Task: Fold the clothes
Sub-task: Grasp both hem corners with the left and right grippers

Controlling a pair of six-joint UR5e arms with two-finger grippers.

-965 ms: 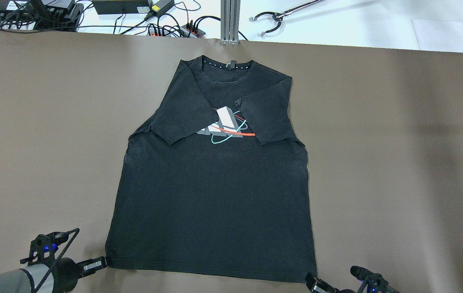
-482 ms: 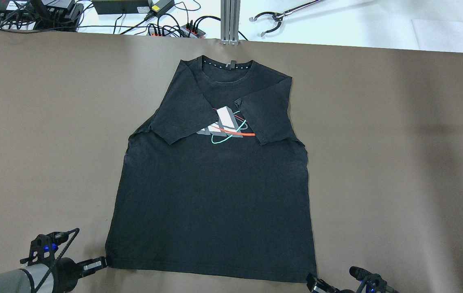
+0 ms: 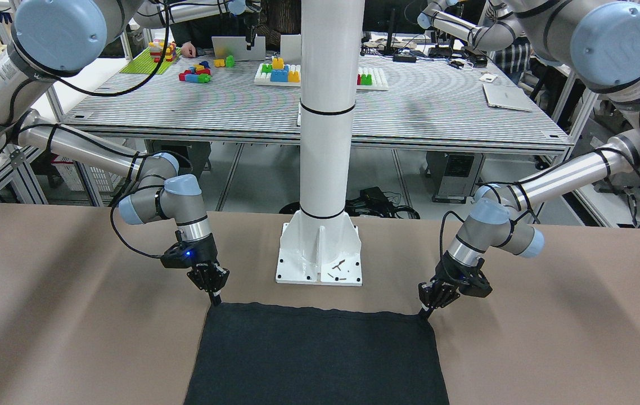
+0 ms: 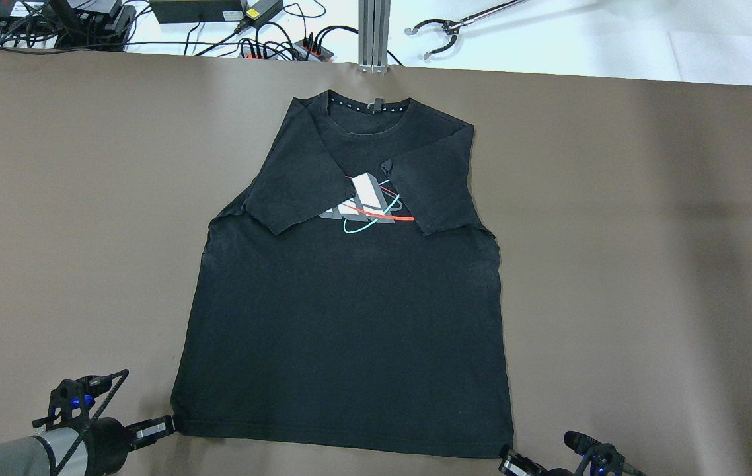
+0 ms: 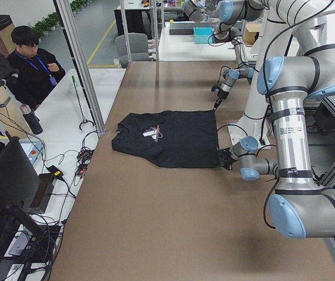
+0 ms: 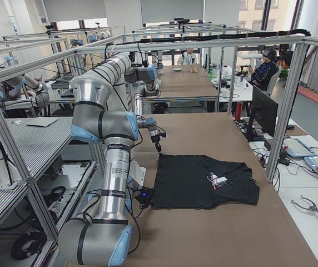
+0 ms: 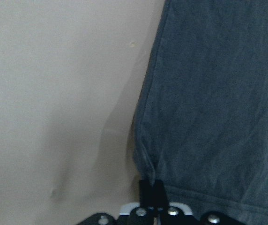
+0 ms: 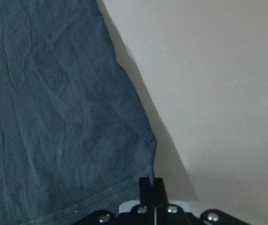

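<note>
Black shirt (image 4: 349, 317) flat mid-counter (image 4: 647, 264), sleeves folded in, hem near robot-side edge. Left pincer (image 4: 173, 424) and right pincer (image 4: 503, 453) each pinched closed on a hem corner, likely to lift hem toward collar.

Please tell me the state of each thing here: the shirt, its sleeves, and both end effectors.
shirt: lying flat, body unfolded.
sleeves: folded inward over chest.
left end effector: shut on hem corner.
right end effector: shut on other hem corner.
</note>
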